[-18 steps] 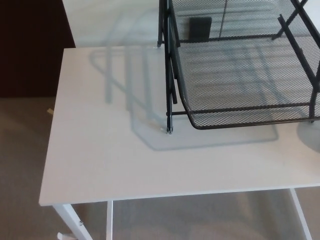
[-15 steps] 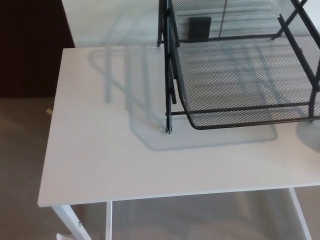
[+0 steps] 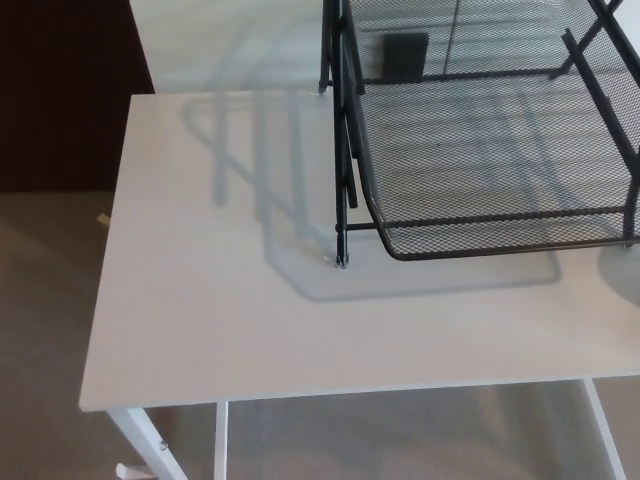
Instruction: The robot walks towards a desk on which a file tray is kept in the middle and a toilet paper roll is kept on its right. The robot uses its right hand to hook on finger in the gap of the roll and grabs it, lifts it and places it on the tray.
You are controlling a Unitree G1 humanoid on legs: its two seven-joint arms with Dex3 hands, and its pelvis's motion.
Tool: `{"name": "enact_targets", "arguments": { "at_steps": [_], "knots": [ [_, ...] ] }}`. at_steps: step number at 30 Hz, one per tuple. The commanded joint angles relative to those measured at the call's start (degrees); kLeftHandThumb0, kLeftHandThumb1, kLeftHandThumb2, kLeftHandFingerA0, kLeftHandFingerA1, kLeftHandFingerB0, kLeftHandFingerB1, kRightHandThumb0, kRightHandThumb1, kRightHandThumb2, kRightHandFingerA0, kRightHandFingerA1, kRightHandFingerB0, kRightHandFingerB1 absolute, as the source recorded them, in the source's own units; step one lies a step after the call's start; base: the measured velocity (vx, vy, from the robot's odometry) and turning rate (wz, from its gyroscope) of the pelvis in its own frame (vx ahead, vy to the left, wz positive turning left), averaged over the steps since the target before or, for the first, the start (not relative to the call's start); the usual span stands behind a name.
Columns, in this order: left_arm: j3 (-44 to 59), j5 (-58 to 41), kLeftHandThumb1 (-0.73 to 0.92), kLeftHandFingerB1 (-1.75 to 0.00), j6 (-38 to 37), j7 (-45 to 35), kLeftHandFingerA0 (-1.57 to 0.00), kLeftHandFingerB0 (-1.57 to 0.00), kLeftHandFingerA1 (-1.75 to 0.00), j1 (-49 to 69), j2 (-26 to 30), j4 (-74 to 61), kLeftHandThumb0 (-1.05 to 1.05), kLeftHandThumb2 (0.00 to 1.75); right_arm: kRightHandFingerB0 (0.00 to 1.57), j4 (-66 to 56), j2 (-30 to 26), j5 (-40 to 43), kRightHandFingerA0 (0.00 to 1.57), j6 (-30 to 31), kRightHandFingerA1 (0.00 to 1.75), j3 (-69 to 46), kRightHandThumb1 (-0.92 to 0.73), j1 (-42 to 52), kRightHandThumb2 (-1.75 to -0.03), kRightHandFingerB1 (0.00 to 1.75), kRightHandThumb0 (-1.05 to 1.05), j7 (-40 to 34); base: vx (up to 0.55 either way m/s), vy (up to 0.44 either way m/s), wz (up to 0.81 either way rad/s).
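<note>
No robot hand shows; I can't tell its state. The file tray [image 3: 480,150] fills the bench's [image 3: 200,300] far right; best turn rightward until the roll appears.

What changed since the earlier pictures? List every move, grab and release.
Only the whole view shifted slightly, so the camera moved, not the things. The black mesh file tray stands as before on the white desk. Nothing was grabbed or released, and no hand shows.
</note>
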Motion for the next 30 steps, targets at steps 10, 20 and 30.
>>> {"name": "enact_targets", "arguments": {
  "at_steps": [10,20,30],
  "knots": [
    [4.2,-5.9,0.78,-0.44,11.2,-4.7,-0.19,-0.05,-0.58,5.5,0.9,-12.1,-0.69,1.09,0.31,-13.7,-1.9,10.4,0.44,-5.8,0.89,-7.6,-0.49,-23.8,-0.87,0.73,-0.99,5.2,0.0,0.0,0.0],
    [3.0,-4.1,0.92,-0.34,12.4,-5.0,-0.2,-0.08,-0.53,5.6,1.7,-13.9,-0.71,0.76,0.11,-21.1,-12.7,3.9,0.15,5.8,0.44,10.5,-0.54,-20.9,-0.7,0.34,-0.47,17.2,0.0,0.0,0.0],
    [2.8,-3.0,0.92,-0.37,13.1,-3.6,-0.22,-0.11,-0.51,7.7,1.5,-16.2,-0.7,0.76,0.16,-12.3,-14.3,-2.0,0.2,5.3,0.37,22.1,-0.6,-24.7,-0.59,0.27,-0.43,15.7,0.0,0.0,0.0]
  ]
}}
